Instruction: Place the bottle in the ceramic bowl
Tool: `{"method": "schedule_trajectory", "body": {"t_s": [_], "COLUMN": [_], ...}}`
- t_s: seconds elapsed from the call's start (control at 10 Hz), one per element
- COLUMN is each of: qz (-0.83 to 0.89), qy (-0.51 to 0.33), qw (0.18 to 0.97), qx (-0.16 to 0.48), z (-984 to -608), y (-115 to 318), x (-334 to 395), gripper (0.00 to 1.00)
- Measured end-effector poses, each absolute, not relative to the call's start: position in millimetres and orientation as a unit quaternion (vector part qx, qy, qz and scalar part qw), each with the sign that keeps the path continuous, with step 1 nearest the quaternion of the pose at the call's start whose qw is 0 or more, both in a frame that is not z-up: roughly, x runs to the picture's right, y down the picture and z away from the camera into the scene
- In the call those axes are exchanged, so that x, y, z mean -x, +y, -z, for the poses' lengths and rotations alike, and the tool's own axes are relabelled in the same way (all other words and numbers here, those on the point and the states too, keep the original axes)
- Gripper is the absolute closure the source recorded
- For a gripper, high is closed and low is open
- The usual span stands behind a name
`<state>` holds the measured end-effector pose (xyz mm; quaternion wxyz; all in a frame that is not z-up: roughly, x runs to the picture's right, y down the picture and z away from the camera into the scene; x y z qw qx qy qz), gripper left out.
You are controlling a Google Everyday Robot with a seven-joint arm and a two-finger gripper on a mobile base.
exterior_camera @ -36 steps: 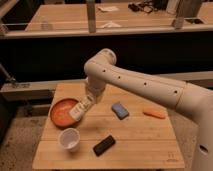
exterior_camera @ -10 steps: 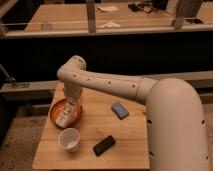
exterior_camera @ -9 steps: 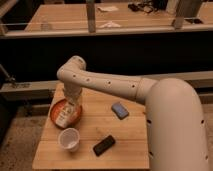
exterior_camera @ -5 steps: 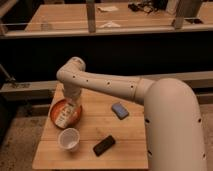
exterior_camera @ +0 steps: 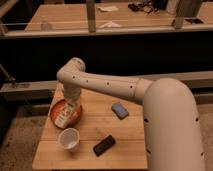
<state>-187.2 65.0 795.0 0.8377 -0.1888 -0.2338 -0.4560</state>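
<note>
— What's there?
— One bottle (exterior_camera: 64, 116) in one orange bowl (exterior_camera: 53, 112); one white cup (exterior_camera: 69, 139), one black block (exterior_camera: 104, 145) and one blue pad (exterior_camera: 119, 110) on a wooden table (exterior_camera: 127, 137).
— The gripper (exterior_camera: 71, 104)?
— At the bottle; whether it grips, I cannot tell. Long desks (exterior_camera: 70, 17) stand behind.

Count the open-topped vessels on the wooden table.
2. The shallow orange-red ceramic bowl sits at the table's left edge, with the end effector and small white plastic bottle over it; the white paper cup stands just in front. The arm may hide others.
</note>
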Motion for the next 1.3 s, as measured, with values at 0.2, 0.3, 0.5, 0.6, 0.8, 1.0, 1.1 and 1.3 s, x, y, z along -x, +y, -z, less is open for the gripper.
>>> {"method": "schedule_trajectory", "body": {"t_s": [0.2, 0.3, 0.5, 0.6, 0.8, 1.0, 1.1, 1.3], "qz": [0.453, 0.452, 0.449, 0.447, 0.444, 0.441, 0.439, 0.436], "qy": [-0.235, -0.235, -0.237, -0.238, -0.239, -0.241, -0.242, -0.243], "qw": [0.839, 0.839, 0.840, 0.841, 0.841, 0.843, 0.843, 0.844], "qx": [0.190, 0.190, 0.191, 0.192, 0.193, 0.194, 0.194, 0.195], "z": [-796.8, -797.2, -798.2, -798.6, -798.9, -799.3, -799.8, -799.8], "y": [65.8, 66.2, 67.8, 68.6, 70.0, 71.3, 72.3, 73.5], "x": [188.1, 188.3, 189.0, 189.0, 190.0, 190.1, 189.5, 189.4], "gripper": [0.75, 0.73, 0.71, 0.71, 0.71, 0.71, 0.71, 0.71]}}
